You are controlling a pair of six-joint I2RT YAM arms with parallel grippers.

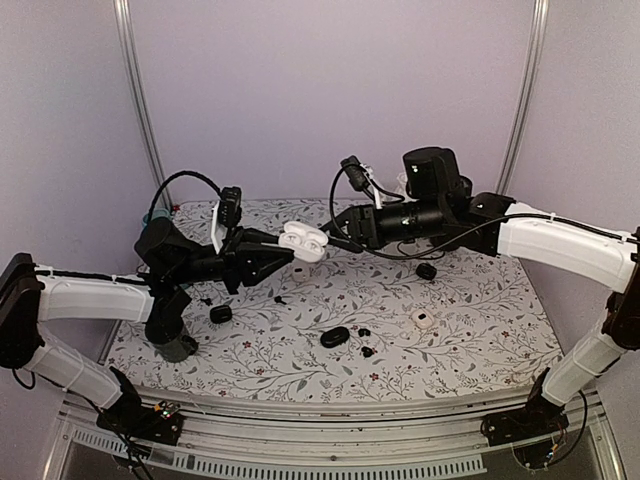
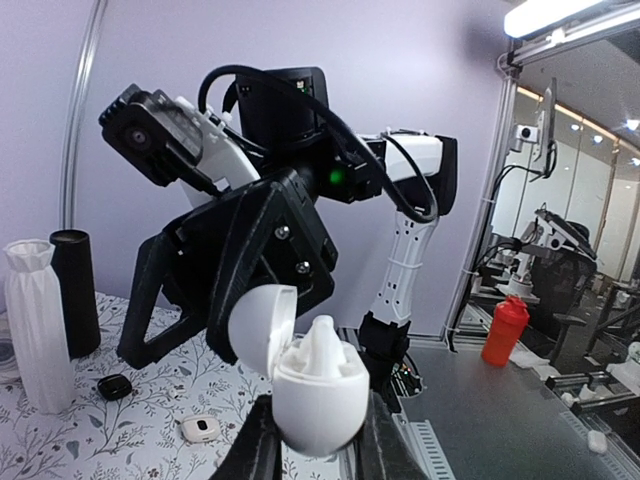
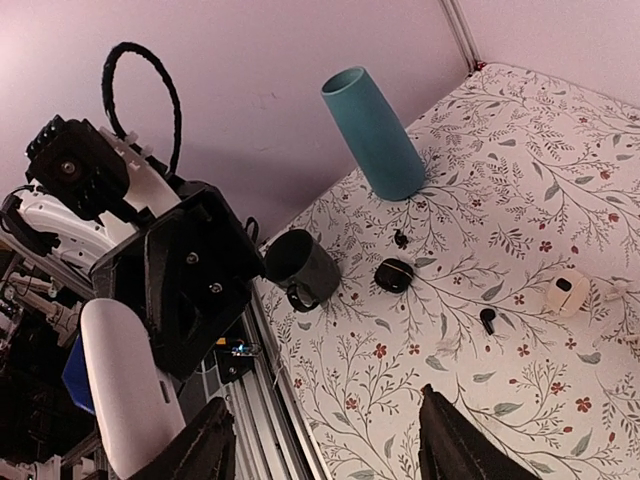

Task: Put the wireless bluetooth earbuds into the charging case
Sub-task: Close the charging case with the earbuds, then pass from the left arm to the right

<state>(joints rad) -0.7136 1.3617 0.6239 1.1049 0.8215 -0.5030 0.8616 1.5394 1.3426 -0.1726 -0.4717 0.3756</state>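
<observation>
L pincer (image 2: 320,425) clamps open white case (image 2: 318,385) mid-air; R pincer (image 3: 325,440) spread wide, just beside it.

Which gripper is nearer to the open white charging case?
Left. The left gripper holds the open white charging case up above the table. The right gripper is open and faces the case from close by, apparently without touching it.

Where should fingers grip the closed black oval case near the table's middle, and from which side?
From above, closing across the short width of the black oval case. It lies flat on the table, low and rounded, so its long flanks offer the hold. Close on its right lie black earbuds.
</observation>
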